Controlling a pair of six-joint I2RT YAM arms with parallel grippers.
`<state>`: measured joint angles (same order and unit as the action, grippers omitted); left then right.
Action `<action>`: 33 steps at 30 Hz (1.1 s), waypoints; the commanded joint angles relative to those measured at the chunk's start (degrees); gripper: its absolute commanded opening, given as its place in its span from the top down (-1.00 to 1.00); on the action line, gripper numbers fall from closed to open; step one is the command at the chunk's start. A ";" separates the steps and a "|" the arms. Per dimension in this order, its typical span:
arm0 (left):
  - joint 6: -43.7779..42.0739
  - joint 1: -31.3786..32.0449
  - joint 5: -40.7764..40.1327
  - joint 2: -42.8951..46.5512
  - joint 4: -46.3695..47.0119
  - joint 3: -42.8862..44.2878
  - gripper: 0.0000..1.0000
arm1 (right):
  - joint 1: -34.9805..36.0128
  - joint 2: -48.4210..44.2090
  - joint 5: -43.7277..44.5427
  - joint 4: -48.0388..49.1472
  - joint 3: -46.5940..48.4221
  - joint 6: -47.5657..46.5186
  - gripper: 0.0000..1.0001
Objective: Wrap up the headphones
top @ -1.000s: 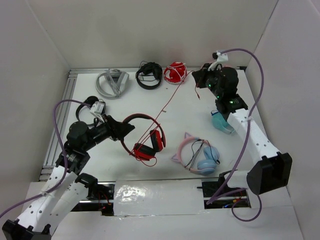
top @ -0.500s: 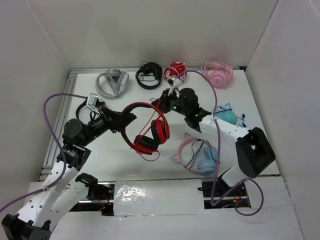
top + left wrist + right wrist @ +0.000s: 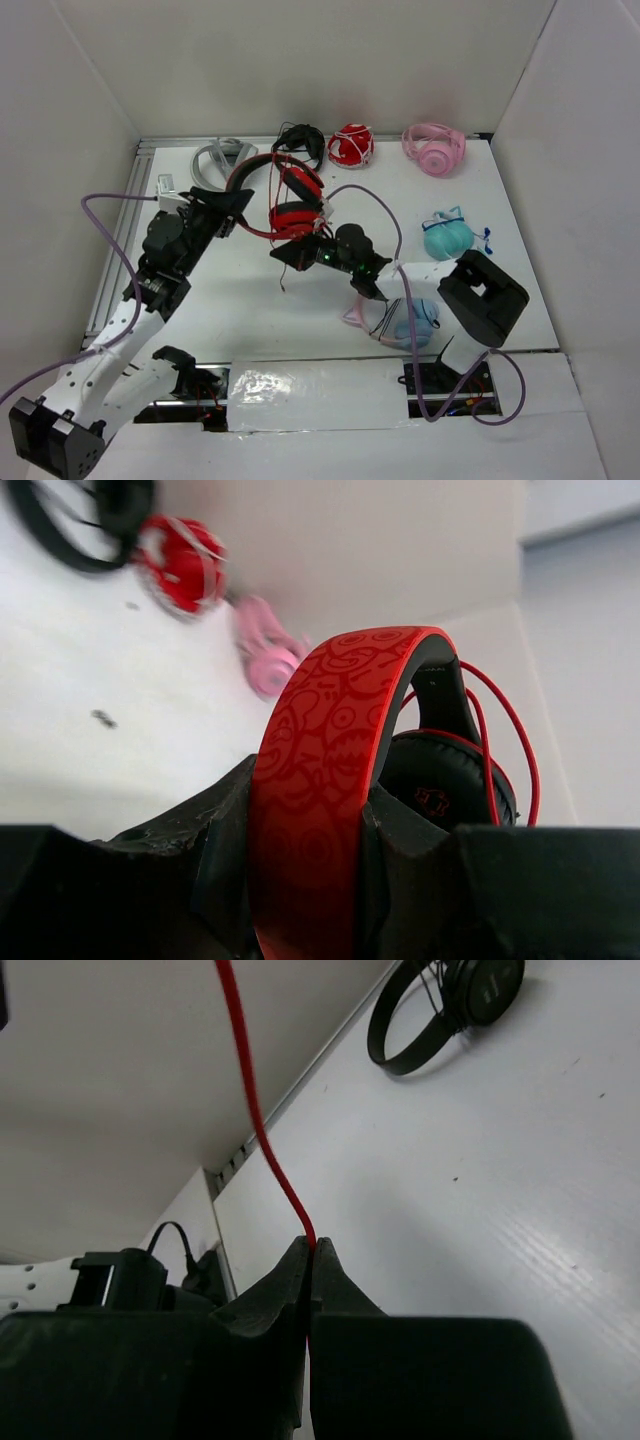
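Observation:
The red headphones (image 3: 287, 196) hang in the air above the table's middle-back. My left gripper (image 3: 238, 200) is shut on their red patterned headband (image 3: 330, 750), with a finger on each side of the band. A black ear pad (image 3: 447, 780) and loops of the thin red cable (image 3: 526, 770) show behind the band. My right gripper (image 3: 283, 256) is just below and in front of the ear cups. It is shut on the red cable (image 3: 250, 1090), which rises from its closed fingertips (image 3: 310, 1247).
Along the back wall lie grey headphones (image 3: 213, 160), black headphones (image 3: 298, 148), a red bundle with white cord (image 3: 350, 146) and pink headphones (image 3: 434, 148). A teal set (image 3: 447, 235) lies at the right. A pink and blue set (image 3: 400, 318) lies under the right arm.
My left gripper has lifted the red headphones up and towards the back. My right gripper has swung from the back right to the left, to below the ear cups, keeping the cable.

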<state>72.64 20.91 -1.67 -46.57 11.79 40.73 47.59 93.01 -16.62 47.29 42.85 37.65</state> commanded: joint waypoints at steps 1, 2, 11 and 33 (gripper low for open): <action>6.80 0.10 -12.81 -1.94 -0.79 5.40 1.00 | 1.97 -2.39 3.16 6.69 -2.77 3.93 1.00; 8.20 0.10 -15.70 -3.52 -2.02 5.93 1.00 | 3.11 -3.79 4.39 5.37 -3.29 3.92 1.00; 11.12 1.33 -31.01 -13.46 -9.85 11.47 1.00 | 11.73 -14.25 18.01 -10.10 -6.64 -1.52 1.00; -26.49 2.56 -29.53 -22.86 16.17 5.85 1.00 | 30.10 -18.13 63.96 -65.65 11.02 -30.34 1.00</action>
<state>53.25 24.75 -25.34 -68.18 14.92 45.32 75.44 72.44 38.96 -6.57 50.57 16.95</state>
